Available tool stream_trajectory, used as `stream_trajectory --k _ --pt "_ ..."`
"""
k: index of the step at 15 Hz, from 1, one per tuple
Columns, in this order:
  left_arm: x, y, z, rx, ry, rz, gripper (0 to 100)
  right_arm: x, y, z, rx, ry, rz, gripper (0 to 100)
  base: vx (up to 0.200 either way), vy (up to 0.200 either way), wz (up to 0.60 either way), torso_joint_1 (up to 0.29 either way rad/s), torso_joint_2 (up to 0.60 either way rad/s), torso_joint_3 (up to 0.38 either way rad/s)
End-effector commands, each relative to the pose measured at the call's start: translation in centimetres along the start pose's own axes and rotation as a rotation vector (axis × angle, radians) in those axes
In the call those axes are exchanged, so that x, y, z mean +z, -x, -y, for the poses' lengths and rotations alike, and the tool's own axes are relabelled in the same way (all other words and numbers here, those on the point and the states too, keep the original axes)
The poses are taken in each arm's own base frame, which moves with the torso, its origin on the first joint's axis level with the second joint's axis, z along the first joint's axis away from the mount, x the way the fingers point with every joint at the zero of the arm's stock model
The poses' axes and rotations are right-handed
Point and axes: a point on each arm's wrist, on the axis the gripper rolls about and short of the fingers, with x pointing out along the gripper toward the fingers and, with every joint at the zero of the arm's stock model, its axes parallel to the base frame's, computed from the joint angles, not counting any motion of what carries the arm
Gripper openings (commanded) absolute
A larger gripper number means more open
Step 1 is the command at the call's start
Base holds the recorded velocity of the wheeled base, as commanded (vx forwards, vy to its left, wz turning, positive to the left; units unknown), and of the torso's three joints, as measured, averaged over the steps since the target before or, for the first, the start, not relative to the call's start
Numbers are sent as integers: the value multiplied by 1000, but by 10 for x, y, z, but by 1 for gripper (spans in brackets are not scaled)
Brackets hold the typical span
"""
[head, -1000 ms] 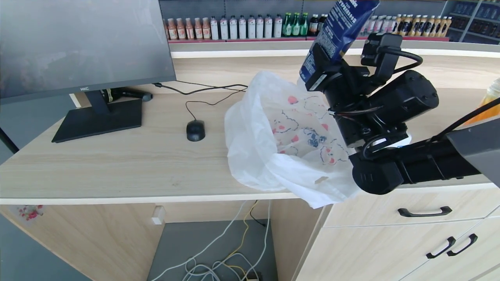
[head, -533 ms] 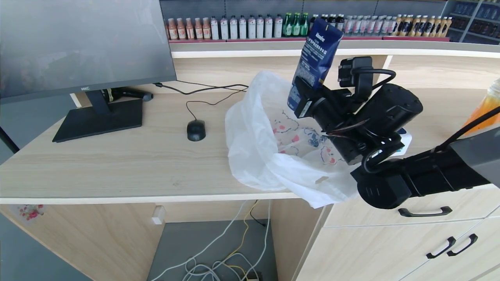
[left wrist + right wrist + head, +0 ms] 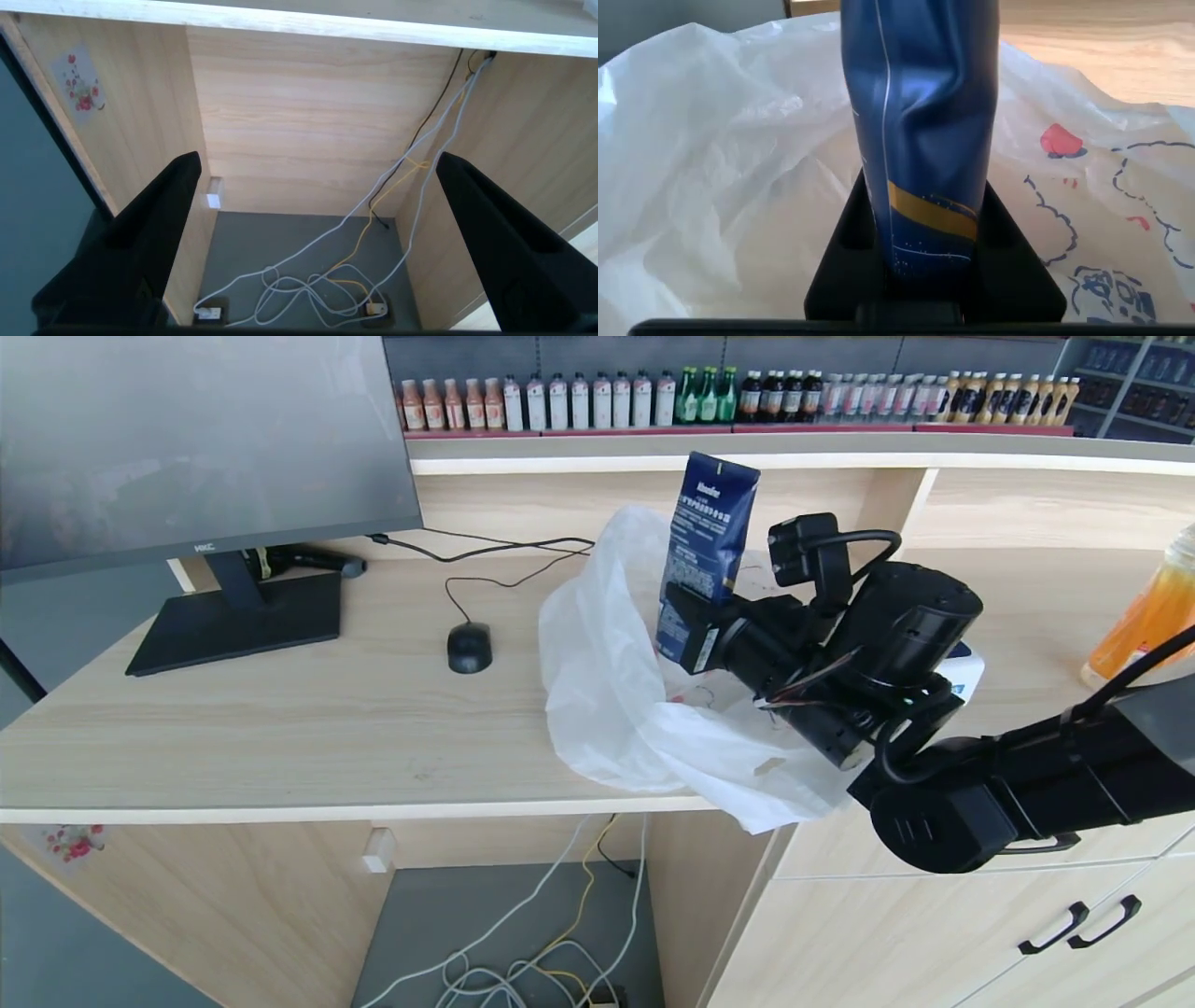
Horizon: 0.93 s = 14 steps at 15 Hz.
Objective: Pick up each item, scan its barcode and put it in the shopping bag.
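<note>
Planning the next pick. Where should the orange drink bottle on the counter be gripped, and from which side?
Likely the orange drink bottle around its mid-body, approaching level from the robot's side: it stands upright, and its round body narrows toward the top.

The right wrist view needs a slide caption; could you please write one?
Right pincer shut on the lower end of a dark blue pouch, white shopping bag behind.
</note>
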Motion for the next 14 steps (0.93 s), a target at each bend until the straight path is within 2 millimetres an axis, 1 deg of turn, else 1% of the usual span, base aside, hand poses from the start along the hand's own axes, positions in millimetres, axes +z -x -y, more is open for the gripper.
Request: stream_trajectory --k 1,3,5,13,14 --pt "0 0 0 2 0 0 100 -8 -2 -1 12 0 -16 0 0 0 0 0 0 0" --pt "0 0 0 2 0 0 100 -13 -8 -2 15 1 -19 0 0 0 0 0 0 0" --pt "0 0 0 2 0 0 100 -14 -16 -4 21 21 1 0 0 0 0 0 0 0" --pt "0 0 0 2 0 0 100 -28 -18 -5 42 29 -34 0 0 0 0 0 0 0" --pt "0 0 0 0 0 0 100 -33 -18 -5 42 29 -44 0 0 0 0 0 0 0"
